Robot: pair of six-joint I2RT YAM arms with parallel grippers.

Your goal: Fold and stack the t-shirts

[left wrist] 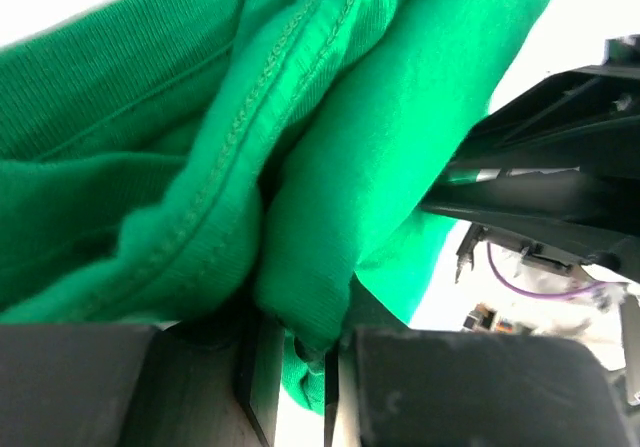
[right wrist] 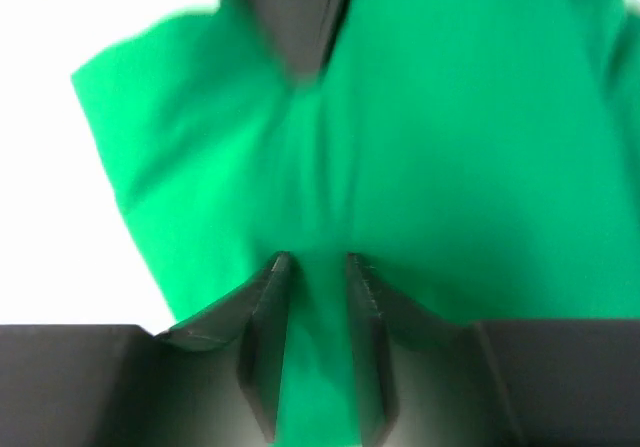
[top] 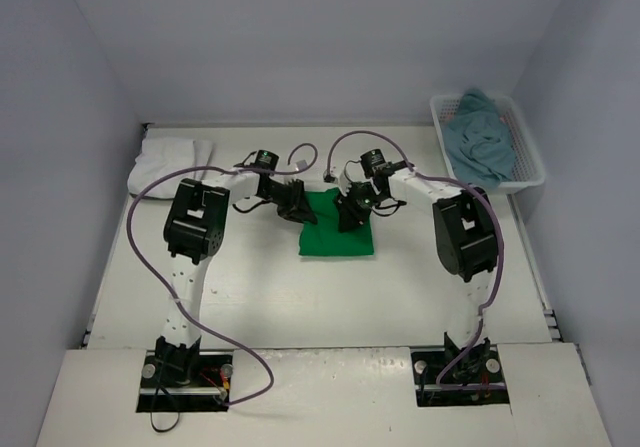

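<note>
The bright green t-shirt (top: 338, 232) lies folded in a rough square at the middle of the table. My left gripper (top: 296, 203) is at its far left corner, shut on a bunched fold of the green t-shirt (left wrist: 350, 117), which is pinched between the fingers of the left gripper (left wrist: 300, 345). My right gripper (top: 352, 213) is low over its upper right part, and the right gripper (right wrist: 318, 263) is slightly open with the green t-shirt (right wrist: 450, 147) lying flat under the gap. A white t-shirt (top: 170, 157) lies at the far left. A teal-blue t-shirt (top: 482, 139) fills the basket.
The white lattice basket (top: 533, 162) stands at the far right by the wall. Cables loop above both arms. The right arm's dark body (left wrist: 560, 172) is close beside the left gripper. A dark finger of the other gripper (right wrist: 295, 17) shows in the right wrist view.
</note>
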